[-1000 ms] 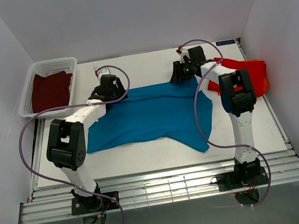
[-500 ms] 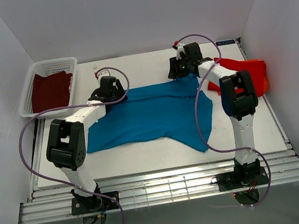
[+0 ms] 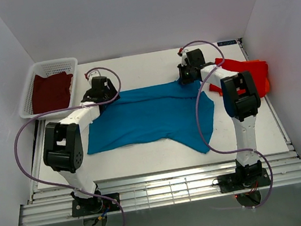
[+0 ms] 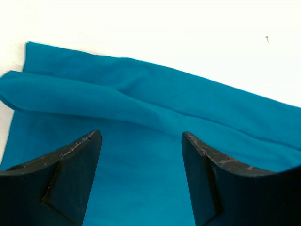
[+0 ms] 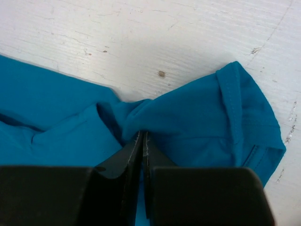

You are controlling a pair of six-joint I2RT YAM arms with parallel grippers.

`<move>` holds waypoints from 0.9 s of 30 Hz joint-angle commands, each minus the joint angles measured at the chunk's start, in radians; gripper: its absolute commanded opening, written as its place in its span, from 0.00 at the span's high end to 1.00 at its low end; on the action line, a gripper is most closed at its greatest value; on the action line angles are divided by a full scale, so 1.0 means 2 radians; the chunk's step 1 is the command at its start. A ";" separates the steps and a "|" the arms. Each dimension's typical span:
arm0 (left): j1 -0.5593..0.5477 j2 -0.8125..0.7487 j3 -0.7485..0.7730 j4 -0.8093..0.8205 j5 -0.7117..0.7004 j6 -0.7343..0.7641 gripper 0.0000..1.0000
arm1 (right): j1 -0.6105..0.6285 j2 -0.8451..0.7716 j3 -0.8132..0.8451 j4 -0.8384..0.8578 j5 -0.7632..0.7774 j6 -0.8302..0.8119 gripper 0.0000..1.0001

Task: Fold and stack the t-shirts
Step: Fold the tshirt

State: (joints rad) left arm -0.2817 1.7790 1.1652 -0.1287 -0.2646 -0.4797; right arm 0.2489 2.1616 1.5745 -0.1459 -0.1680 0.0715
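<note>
The right gripper (image 5: 142,141) is pinched tight on a bunched fold at the far edge of the teal-blue t-shirt (image 5: 197,113), spread flat on the table (image 3: 149,67); the left gripper (image 4: 141,160) hangs wide apart over the opposite far corner, probably to match that hold for a two-handed fold

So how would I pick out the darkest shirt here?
Find the white mesh basket at the table's far left corner. The maroon shirt lies inside it. Unlike the teal shirt and red-orange shirt, it is off the tabletop.
</note>
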 commanded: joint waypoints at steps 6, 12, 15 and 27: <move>0.012 -0.053 -0.010 0.014 0.005 -0.004 0.21 | -0.007 -0.019 0.000 0.000 0.039 0.010 0.92; 0.014 -0.060 -0.016 0.014 -0.003 -0.001 0.21 | -0.013 -0.005 0.008 -0.028 0.062 0.016 0.92; 0.017 -0.064 -0.018 0.011 -0.011 0.001 0.21 | -0.018 0.007 0.020 -0.047 0.062 0.020 0.92; 0.024 -0.072 -0.020 0.014 -0.008 0.001 0.20 | -0.023 -0.021 0.025 -0.032 0.054 0.008 0.90</move>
State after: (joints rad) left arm -0.2432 1.6924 1.1316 -0.1188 -0.2768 -0.4797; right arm 0.2142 2.1681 1.5932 -0.2394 -0.0410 0.1131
